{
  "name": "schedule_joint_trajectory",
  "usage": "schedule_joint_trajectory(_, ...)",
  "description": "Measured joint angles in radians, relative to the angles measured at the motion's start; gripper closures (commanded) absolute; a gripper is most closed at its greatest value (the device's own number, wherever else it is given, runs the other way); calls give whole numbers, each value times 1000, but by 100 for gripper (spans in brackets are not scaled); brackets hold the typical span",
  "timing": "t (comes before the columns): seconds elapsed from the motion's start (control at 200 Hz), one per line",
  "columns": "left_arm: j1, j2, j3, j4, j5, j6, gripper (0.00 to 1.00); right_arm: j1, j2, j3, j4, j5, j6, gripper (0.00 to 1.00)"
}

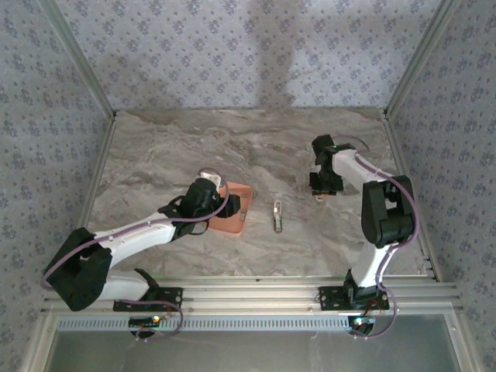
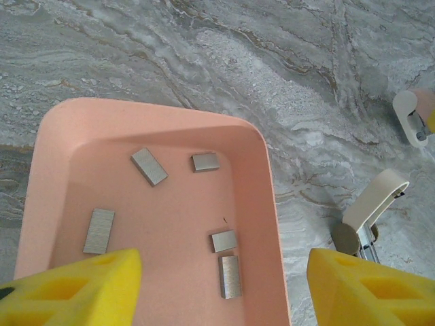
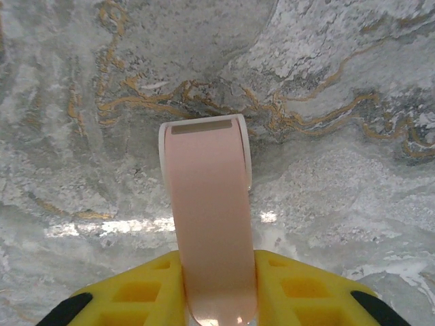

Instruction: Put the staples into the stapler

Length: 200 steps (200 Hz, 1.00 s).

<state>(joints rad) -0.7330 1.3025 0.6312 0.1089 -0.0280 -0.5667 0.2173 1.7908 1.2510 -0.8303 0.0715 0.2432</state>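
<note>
The left gripper (image 2: 223, 288) hangs over the tray (image 2: 61, 136) with its jaws spread and nothing between them. Five staples (image 2: 148, 166) lie flat on the tray floor: two near the top, one at the left, and two close together at the lower right, beside the wall. The right gripper (image 3: 212, 285) is pressed onto the stapler (image 3: 207, 204), holding it nose out above the table (image 1: 194, 139) at the right of the top view. A pale piece (image 2: 375, 200) with a metal rail lies on the table between tray and stapler. It may be an opened part of the stapler, but I cannot tell.

The step in hand looks like picking up one strip. In the left wrist view one yellow finger sits outside the tray's right wall, so the gripper should first shift left until both fingers are inside. The upper-left strip is probably the best choice, as it is clear of the walls and its neighbours. Line the fingers up across its short width, come straight down to the floor, and close gently so the strip does not flip or break.
</note>
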Motion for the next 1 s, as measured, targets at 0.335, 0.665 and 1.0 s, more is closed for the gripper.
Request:
schedule_joint_trajectory(0.335,0,0,0,0,0,1,34,2,12,0,0,0,3,71)
schedule_joint_trajectory(0.665,0,0,0,0,1,1,34,4,14,3,0,-4,3,61)
schedule_joint_trajectory(1.0,0,0,0,0,1,8,34,11,14,3,8,-4,3,53)
